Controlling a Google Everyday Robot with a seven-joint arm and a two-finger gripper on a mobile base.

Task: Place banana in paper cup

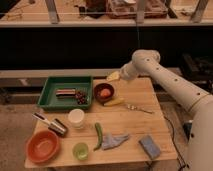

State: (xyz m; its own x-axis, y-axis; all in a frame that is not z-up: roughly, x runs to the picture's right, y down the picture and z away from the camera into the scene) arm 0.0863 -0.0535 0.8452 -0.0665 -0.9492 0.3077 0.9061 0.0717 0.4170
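The banana [114, 102], small and pale yellow, lies on the wooden table [135, 125] just right of a small dark bowl [104, 93]. The white paper cup [76, 118] stands upright left of the table's middle, in front of the green tray [50, 95]. My gripper [114, 76] hangs over the table's back edge, above and behind the banana and well to the right of and behind the cup. It touches neither of them.
The dark bowl holds an orange item. The tray holds a dark bar and grapes [80, 96]. A fork [138, 107], a green chili [98, 135], a grey cloth [114, 141], a blue sponge [149, 146], a light-green cup [80, 150], an orange bowl [43, 146] and a silver tool [50, 124] lie around.
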